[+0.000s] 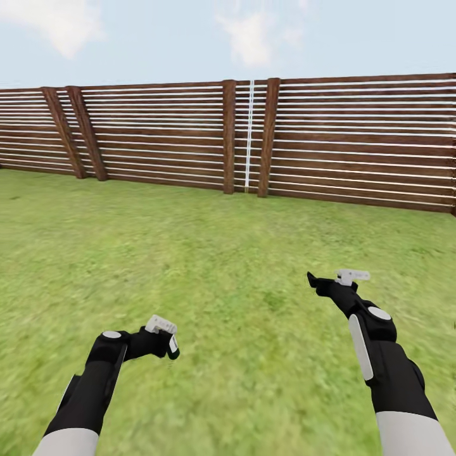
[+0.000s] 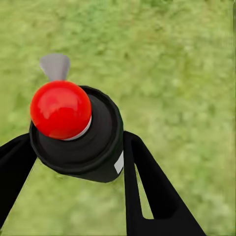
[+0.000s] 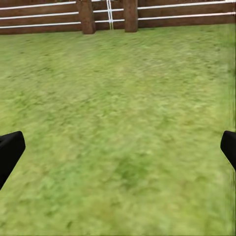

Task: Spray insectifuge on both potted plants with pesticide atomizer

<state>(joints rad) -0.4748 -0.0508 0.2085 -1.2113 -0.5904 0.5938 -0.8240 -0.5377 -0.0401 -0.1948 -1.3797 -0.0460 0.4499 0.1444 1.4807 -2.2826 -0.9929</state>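
My left gripper (image 2: 77, 147) is shut on the pesticide atomizer (image 2: 96, 142), a dark bottle with a small white label, a round red cap (image 2: 60, 109) and a grey nozzle (image 2: 55, 65). The head view shows that left gripper (image 1: 170, 345) low at the left over the lawn, the atomizer's dark body (image 1: 173, 348) just showing at its tip. My right gripper (image 1: 311, 277) is raised at the right and points toward the fence; in its wrist view the right gripper (image 3: 118, 150) is open, black fingertips (image 3: 10, 150) far apart with only grass between them. The potted plants are out of view.
Green lawn (image 1: 215, 266) stretches ahead to a brown slatted wooden fence (image 1: 253, 133) with thick posts, also seen as the fence (image 3: 108, 14) in the right wrist view. A narrow white-barred section (image 1: 249, 136) stands between two posts. Blue sky is above.
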